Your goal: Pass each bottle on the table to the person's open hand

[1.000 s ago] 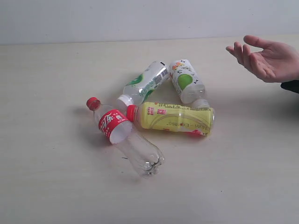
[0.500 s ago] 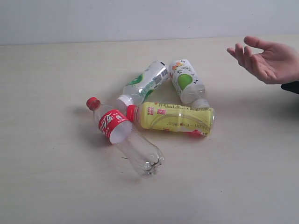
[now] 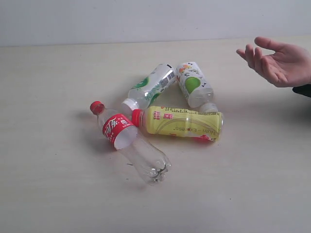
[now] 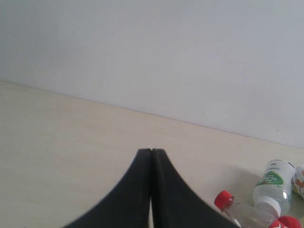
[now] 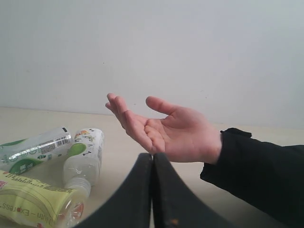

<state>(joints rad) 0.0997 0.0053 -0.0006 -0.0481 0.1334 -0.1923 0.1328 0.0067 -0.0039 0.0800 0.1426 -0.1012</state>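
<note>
Several bottles lie in a cluster on the beige table (image 3: 53,184). The clear bottle with red cap and red label (image 3: 129,141) lies nearest the front left. Against it rests the yellow bottle with red cap (image 3: 179,122). Behind them lie two white-capped bottles with green-and-white labels, one on the left (image 3: 150,87) and one on the right (image 3: 193,83). An open hand (image 3: 276,62) is held palm up at the far right. Neither gripper shows in the exterior view. My left gripper (image 4: 151,151) is shut and empty. My right gripper (image 5: 152,155) is shut and empty, below the hand (image 5: 161,126).
A plain pale wall (image 3: 146,19) runs behind the table's far edge. The person's dark sleeve (image 5: 259,166) reaches in from the right. The bottles lie touching one another in a tight group.
The open hand has shifted very slightly to the right. The bottles have not moved.
</note>
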